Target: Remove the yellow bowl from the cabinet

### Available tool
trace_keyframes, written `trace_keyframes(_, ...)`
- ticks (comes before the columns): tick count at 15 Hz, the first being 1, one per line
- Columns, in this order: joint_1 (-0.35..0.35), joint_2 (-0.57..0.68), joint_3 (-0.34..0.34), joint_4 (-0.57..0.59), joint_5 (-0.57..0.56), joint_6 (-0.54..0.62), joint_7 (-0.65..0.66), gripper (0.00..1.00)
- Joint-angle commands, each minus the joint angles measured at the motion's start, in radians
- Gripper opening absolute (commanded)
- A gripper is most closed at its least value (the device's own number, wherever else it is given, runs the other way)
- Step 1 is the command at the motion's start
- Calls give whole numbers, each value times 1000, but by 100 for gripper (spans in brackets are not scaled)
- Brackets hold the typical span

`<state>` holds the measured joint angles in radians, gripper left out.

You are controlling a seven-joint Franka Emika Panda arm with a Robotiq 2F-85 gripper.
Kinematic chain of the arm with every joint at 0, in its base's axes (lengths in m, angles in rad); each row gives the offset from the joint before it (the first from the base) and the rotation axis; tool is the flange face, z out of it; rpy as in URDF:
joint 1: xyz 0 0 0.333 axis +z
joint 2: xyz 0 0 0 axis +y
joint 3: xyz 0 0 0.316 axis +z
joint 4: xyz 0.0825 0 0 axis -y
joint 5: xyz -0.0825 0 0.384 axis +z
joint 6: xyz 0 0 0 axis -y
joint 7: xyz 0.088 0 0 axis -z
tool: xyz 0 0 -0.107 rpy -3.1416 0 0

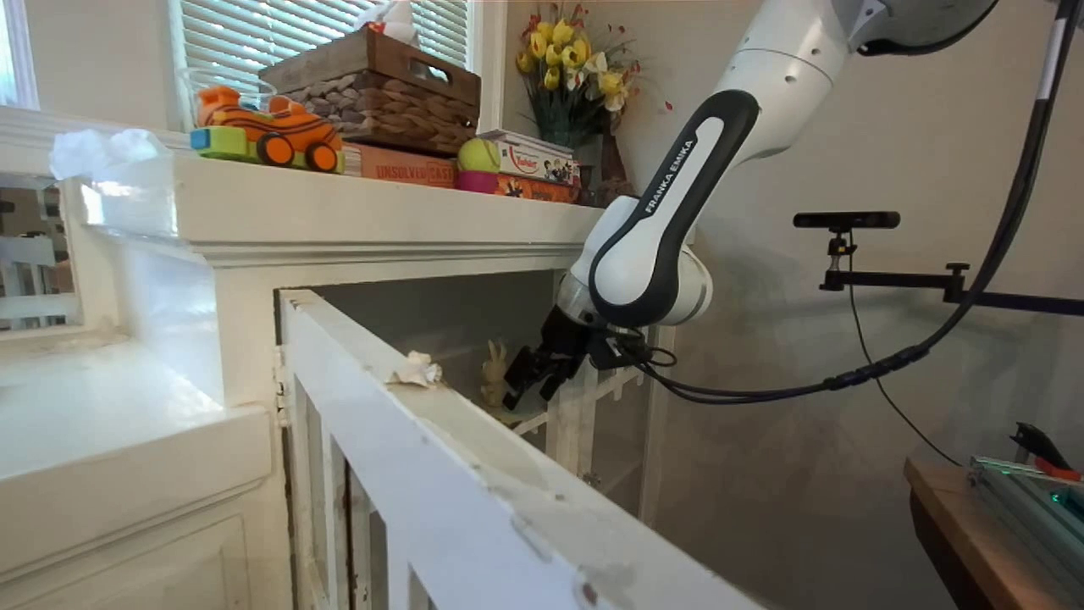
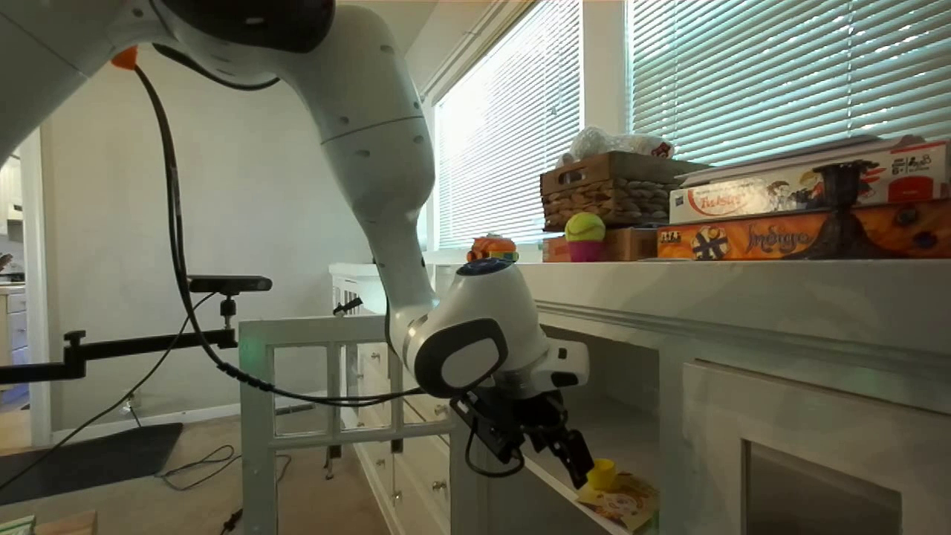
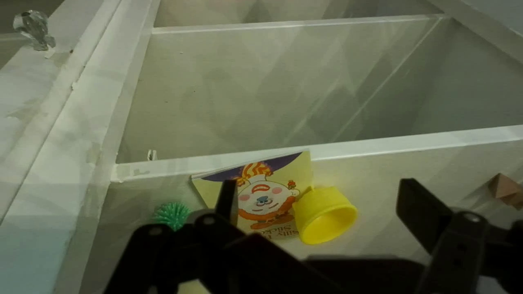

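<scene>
The yellow bowl (image 3: 325, 214) stands upright on a shelf of the white cabinet (image 1: 398, 207), partly over a picture booklet (image 3: 265, 200). Its opening faces the lower right of the wrist view. In an exterior view the bowl (image 2: 602, 473) shows just beyond the fingertips, and the cabinet (image 2: 743, 297) stands open there. The bowl is hidden in the exterior view that has the door in front. My gripper (image 3: 318, 183) is open and empty, with the bowl between its fingers in the wrist view but apart from both. The gripper shows in both exterior views (image 1: 529, 394) (image 2: 576, 464), reaching into the cabinet.
The open cabinet door (image 1: 508, 474) juts out beside the arm; it also shows in an exterior view (image 2: 256, 423). A green spiky ball (image 3: 172, 214) and a brown pyramid (image 3: 504, 188) flank the bowl. A slim yellowish figure (image 1: 494, 373) stands inside. The shelf edge (image 3: 367, 147) runs before them.
</scene>
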<state>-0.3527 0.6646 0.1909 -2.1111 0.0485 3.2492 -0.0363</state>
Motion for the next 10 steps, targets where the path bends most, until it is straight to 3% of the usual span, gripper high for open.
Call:
trace_keyframes(1,39,58,-41,61,-5,36,17,100)
trace_keyframes(10,94,149,-78,168,26,86,87,100)
